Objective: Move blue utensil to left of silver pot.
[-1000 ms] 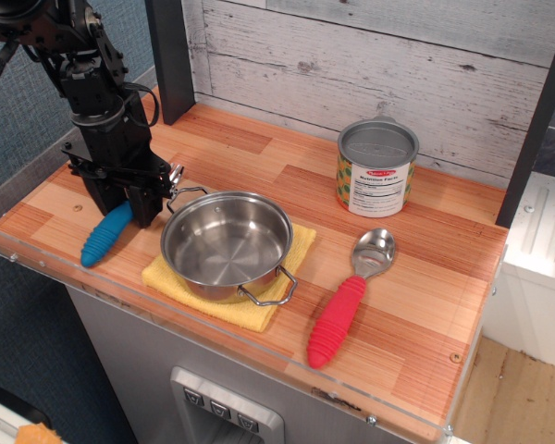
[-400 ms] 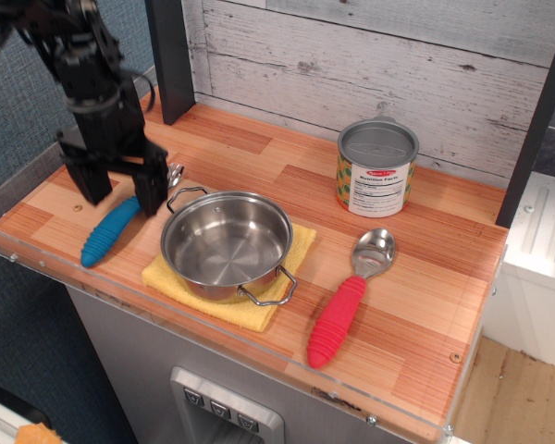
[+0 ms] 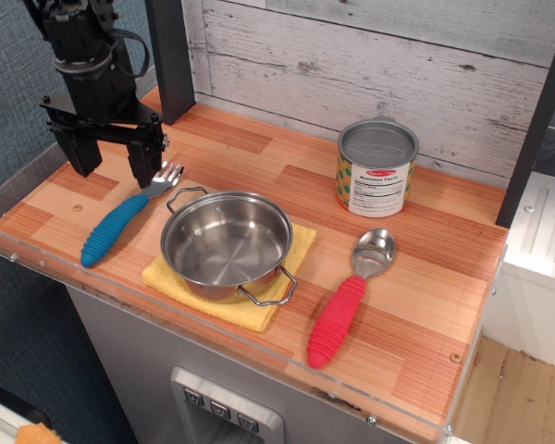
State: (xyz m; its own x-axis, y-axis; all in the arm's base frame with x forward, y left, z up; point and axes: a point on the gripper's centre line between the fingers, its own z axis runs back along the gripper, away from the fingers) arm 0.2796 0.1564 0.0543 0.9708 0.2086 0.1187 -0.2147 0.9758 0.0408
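Note:
The blue utensil [image 3: 120,222], a fork with a ribbed blue handle and a silver tined head, lies flat on the wooden counter just left of the silver pot [image 3: 227,245]. Its tines point toward the back of the counter. The pot stands on a yellow cloth [image 3: 291,264]. My gripper [image 3: 111,164] hangs above the fork's head end, lifted off it, with its two black fingers spread apart and nothing between them.
A labelled tin can [image 3: 376,170] stands at the back right. A red-handled spoon [image 3: 349,298] lies right of the pot. A dark post [image 3: 171,55] rises behind the gripper. The counter's clear front lip [image 3: 213,342] runs along the near edge.
The gripper was down over the fork's head, then opened and rose up and back. The fork stays on the counter and its silver head now shows.

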